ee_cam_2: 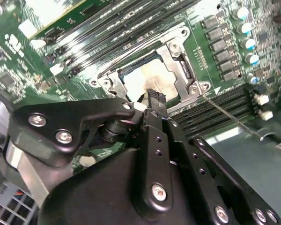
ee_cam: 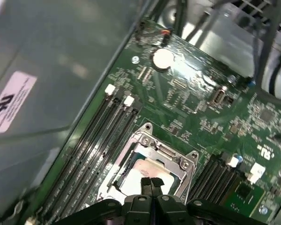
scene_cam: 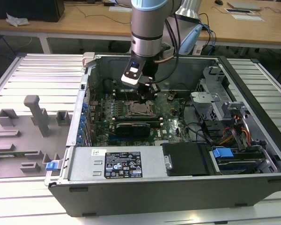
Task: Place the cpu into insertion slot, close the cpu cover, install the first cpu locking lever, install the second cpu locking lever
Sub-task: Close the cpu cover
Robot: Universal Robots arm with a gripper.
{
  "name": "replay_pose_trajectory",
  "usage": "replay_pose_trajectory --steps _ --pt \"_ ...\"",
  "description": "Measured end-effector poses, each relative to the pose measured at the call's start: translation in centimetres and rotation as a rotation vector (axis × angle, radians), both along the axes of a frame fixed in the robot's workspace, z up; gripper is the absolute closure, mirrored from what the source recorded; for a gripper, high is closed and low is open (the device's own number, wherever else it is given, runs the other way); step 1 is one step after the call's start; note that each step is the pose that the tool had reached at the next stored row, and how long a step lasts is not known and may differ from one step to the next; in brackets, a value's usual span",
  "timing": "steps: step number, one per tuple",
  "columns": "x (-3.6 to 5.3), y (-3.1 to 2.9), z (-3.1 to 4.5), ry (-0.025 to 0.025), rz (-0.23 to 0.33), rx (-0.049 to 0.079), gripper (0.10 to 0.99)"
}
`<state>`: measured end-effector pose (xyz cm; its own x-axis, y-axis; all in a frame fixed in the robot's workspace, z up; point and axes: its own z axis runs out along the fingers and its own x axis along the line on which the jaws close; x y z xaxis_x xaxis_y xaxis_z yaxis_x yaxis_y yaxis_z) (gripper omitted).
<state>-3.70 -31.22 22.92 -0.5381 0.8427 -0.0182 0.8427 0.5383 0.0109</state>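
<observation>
Jaws pressed together over cpu (ee_cam: pixel 141 167) seated inside insertion slot (ee_cam: pixel 118 172).

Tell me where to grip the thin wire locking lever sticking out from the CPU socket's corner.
Probably near its free, bent end: in the second wrist view the locking lever is a thin straight rod running from a corner of the cpu cover out over the memory slots. Come from above, fingers across the rod; the gripper, shut, hovers over the cpu.
</observation>
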Motion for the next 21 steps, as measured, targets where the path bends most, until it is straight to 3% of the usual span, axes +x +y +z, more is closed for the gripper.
replay_pose_trajectory --steps 3,10,21 --pt "0.0 0.0 0.0 0.0 0.07 0.0 0.98" --pt "0.0 0.0 -0.01 0.0 0.334 0.0 0.98" --pt "0.0 0.0 -0.03 0.0 0.579 0.0 0.98"
